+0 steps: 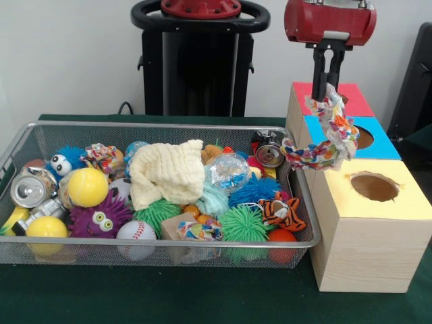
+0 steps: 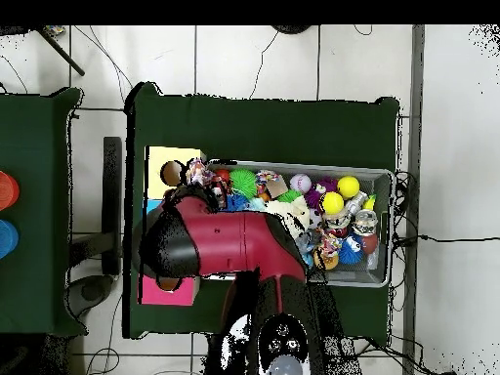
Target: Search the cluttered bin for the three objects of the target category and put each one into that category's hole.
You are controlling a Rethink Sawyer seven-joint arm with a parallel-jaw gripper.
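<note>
My gripper (image 1: 328,79) hangs at the upper right, shut on a speckled plastic wrapper (image 1: 325,138). The wrapper dangles above the left edge of the blue-topped box (image 1: 385,143), beside the right end of the wire mesh bin (image 1: 162,251). Two more speckled wrappers lie in the bin: one at the back left (image 1: 101,156) and one at the front middle (image 1: 197,231). In the overhead view the arm (image 2: 225,244) covers the gripper, and the held wrapper (image 2: 202,176) shows by the yellow box (image 2: 171,156).
Three wooden boxes with holes stand in a row right of the bin: red top (image 1: 356,100), blue top, yellow top (image 1: 405,202) nearest the camera. The bin holds a cream waffle cloth (image 1: 167,174), a clear crinkly ball (image 1: 228,170), balls, cans and spiky toys.
</note>
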